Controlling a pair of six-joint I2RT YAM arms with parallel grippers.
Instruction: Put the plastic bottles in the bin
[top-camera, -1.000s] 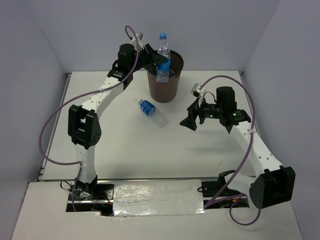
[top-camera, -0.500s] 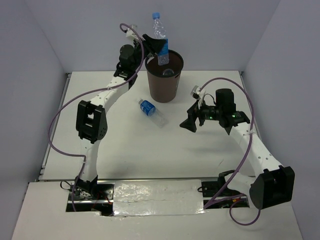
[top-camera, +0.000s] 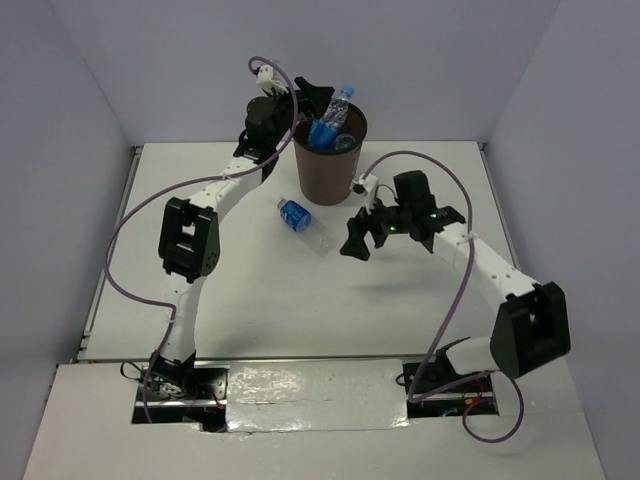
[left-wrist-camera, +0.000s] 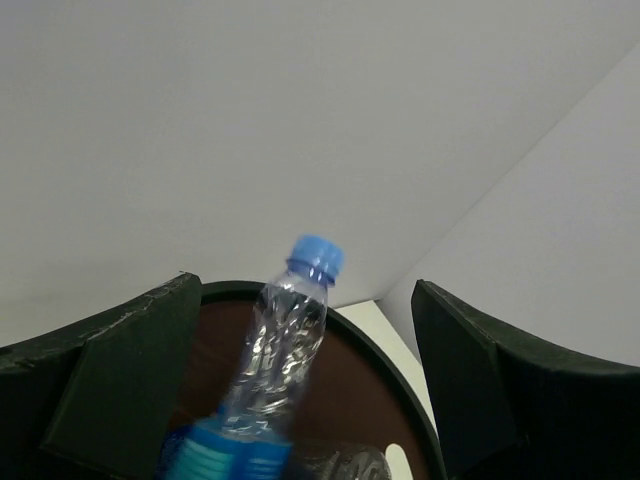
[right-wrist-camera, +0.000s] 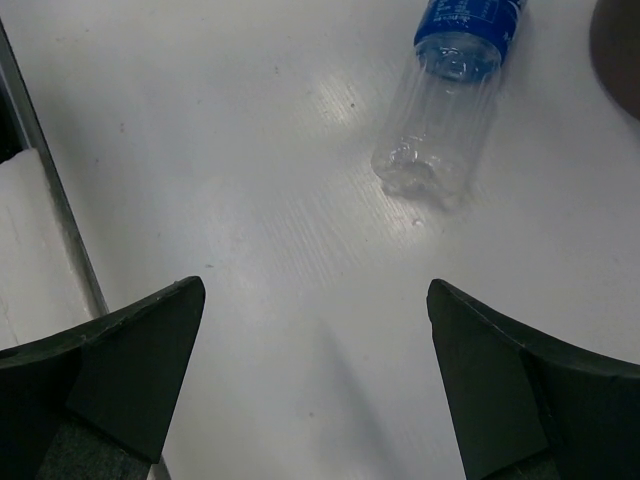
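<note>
Item one: tilted bottle (left-wrist-camera: 290, 340), blue cap uppermost, leaning in the mouth of the bin (top-camera: 330, 175) at the top centre of your overhead view. Your left fingers (left-wrist-camera: 130, 370) stand spread wide on either side of it, with clear gaps to the bottle.

Item two: second bottle (top-camera: 303, 222), lying on its side on the tabletop (top-camera: 250, 290), just below and left of the bin. Your right fingers (right-wrist-camera: 120, 360) hang released above the tabletop near that bottle's clear end, holding nothing.
</note>
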